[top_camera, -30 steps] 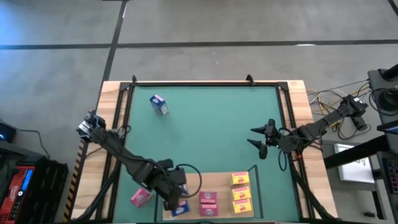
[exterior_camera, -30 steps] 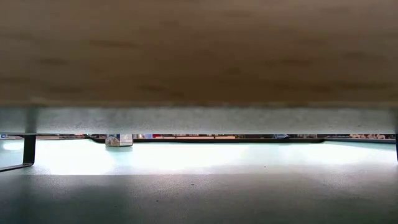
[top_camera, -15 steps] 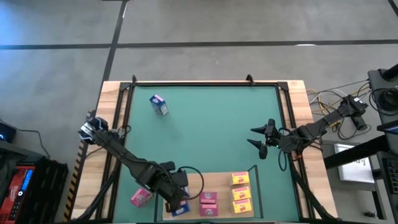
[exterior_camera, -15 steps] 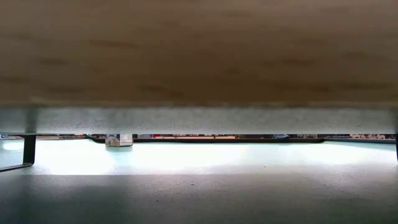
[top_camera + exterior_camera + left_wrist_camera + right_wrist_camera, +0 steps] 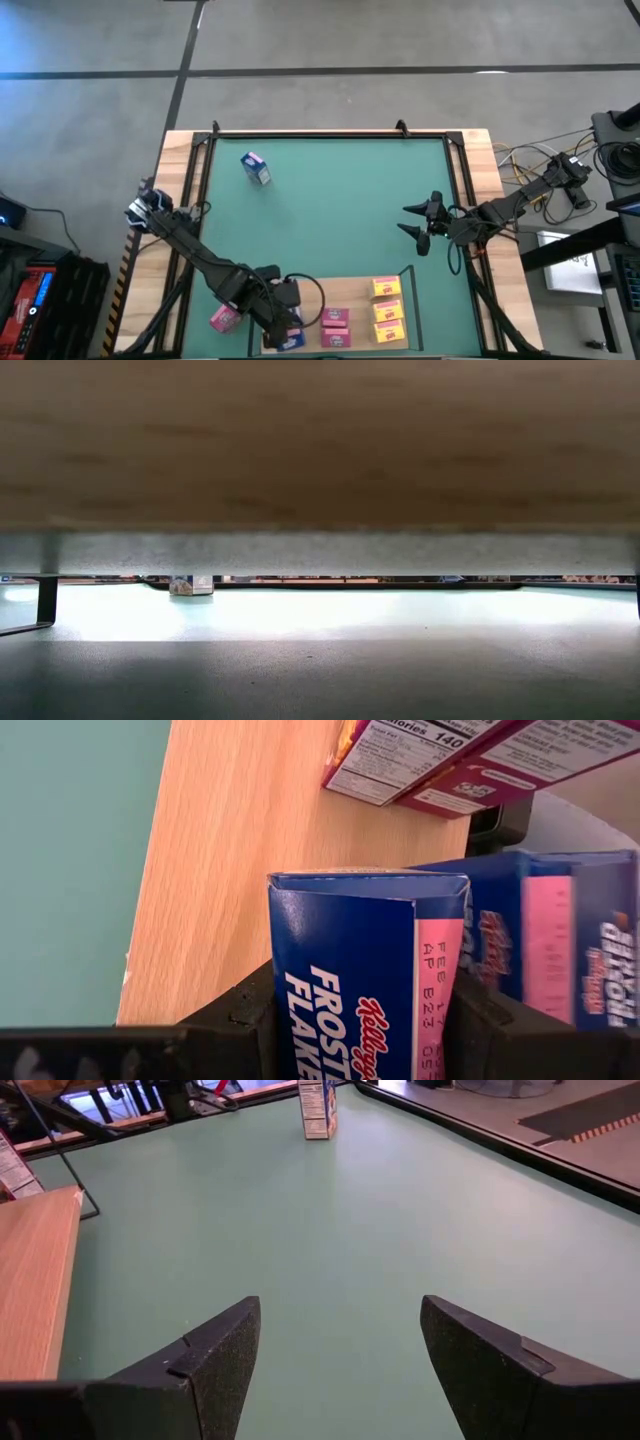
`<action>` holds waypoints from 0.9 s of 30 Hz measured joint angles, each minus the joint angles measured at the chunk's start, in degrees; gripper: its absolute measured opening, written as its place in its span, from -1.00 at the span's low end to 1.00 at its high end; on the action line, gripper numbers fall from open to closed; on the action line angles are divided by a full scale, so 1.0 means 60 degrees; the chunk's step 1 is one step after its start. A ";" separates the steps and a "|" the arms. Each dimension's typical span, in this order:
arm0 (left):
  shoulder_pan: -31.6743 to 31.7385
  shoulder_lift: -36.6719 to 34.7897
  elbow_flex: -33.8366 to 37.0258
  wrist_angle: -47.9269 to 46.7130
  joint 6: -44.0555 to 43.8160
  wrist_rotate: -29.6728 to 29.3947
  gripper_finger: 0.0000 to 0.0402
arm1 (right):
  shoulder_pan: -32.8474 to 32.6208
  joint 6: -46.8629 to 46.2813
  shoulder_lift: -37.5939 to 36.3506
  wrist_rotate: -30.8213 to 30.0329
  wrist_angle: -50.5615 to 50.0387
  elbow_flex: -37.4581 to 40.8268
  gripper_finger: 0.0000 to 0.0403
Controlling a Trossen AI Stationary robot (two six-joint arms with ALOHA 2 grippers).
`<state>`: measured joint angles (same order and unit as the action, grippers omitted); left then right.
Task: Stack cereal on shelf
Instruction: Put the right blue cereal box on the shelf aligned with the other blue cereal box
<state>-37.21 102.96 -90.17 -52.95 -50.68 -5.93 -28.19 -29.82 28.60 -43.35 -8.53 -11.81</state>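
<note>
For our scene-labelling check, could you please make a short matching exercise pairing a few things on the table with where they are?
Things:
1. yellow cardboard cereal boxes
2. lone blue cardboard cereal box
3. pink cardboard cereal box beside the board
4. right gripper

Places:
A. far on the green mat, standing alone
B. over the mat's right side, holding nothing
C. on the light-wood shelf board, right end
D. off the board's left end

Pairs: 1-C, 2-A, 3-D, 4-B

Overhead camera looks straight down; low camera sits under the shelf; both see the mat.
</note>
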 joint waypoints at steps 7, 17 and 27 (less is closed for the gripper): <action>0.0004 0.0000 0.0000 -0.0029 0.0103 -0.0136 -0.23 | -0.0003 0.0000 0.0001 0.0000 -0.0001 0.0000 0.32; 0.0014 0.0255 0.0000 0.0054 0.0580 -0.0171 -0.23 | -0.0003 0.0003 0.0001 0.0000 0.0007 0.0000 0.32; 0.0022 0.0280 -0.0003 0.0033 0.0586 -0.0297 -0.21 | -0.0003 0.0000 -0.0001 0.0000 0.0007 0.0000 0.32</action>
<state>-37.08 104.63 -90.19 -52.75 -47.16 -7.71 -28.21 -29.82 28.59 -43.35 -8.49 -11.81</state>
